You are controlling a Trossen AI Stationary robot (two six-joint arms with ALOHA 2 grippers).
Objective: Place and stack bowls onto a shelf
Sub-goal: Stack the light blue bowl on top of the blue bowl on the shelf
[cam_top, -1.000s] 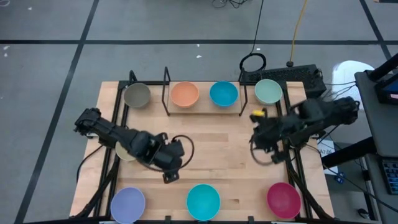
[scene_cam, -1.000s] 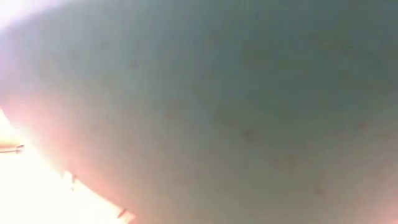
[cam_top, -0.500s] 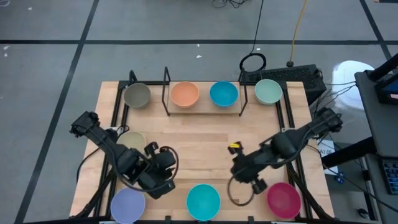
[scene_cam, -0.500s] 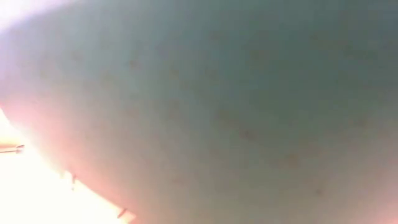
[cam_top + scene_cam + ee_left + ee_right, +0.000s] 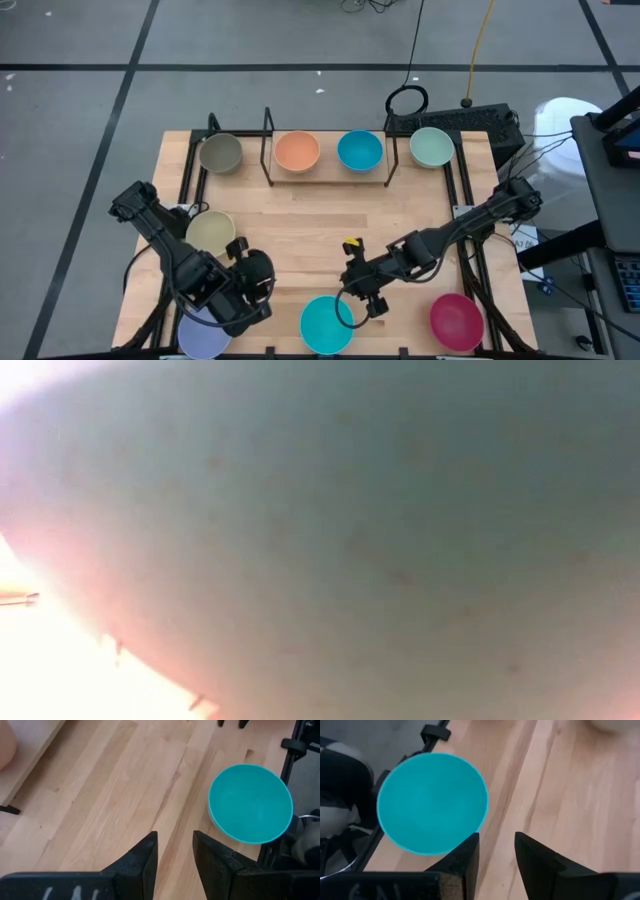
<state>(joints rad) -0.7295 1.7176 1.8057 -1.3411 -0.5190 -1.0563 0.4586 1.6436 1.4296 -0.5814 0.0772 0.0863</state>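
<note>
Table [image 5: 100, 795] under me: light wood planks, visible grain, smooth matt finish. Cyan bowl [image 5: 432, 802] on it: smooth plastic, matt, barely any sheen. My fingers [image 5: 145, 862] above the table: dark matt plastic, slightly textured. Shelf [image 5: 268, 140]: light wood board, thin black metal rods.

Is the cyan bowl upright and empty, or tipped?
Upright and empty: the cyan bowl sits mouth-up on the table, its inside bare in both wrist views.

Black keyboard [image 5: 455, 122] and looped cable [image 5: 406, 100] behind table [image 5: 330, 225]
</note>
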